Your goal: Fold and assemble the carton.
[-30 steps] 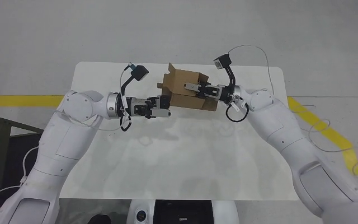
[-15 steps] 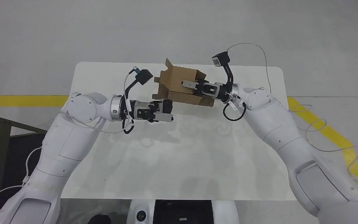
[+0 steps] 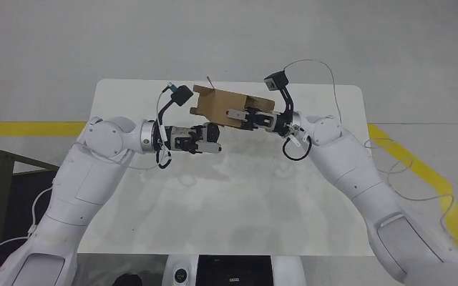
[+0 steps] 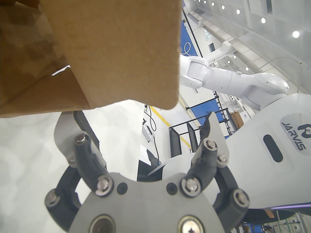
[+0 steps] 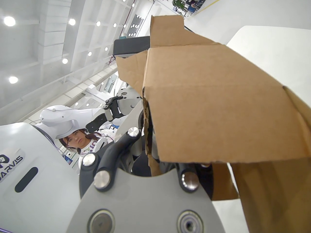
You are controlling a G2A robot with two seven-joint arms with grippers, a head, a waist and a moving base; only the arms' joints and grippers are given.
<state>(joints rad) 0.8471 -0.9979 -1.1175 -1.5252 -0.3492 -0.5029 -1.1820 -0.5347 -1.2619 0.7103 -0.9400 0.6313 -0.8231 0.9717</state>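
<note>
Pinching one wall of the carton (image 3: 211, 102), my right hand (image 3: 237, 116) holds it raised over the far part of the bench (image 3: 286, 214), I judge so its loose flaps (image 5: 167, 31) are reachable for folding. My left hand (image 4: 138, 123) hangs spread and empty close under the carton's near edge, placed, I'd say, to push a flap in

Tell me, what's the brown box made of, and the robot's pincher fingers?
The carton looks like plain brown cardboard, matte and unprinted: it has fold creases and a rough, fibrous torn edge. The left gripper has fingers that look like bare silvery metal plates, held by shiny screws, with black inner pads, probably rubber or plastic.
</note>
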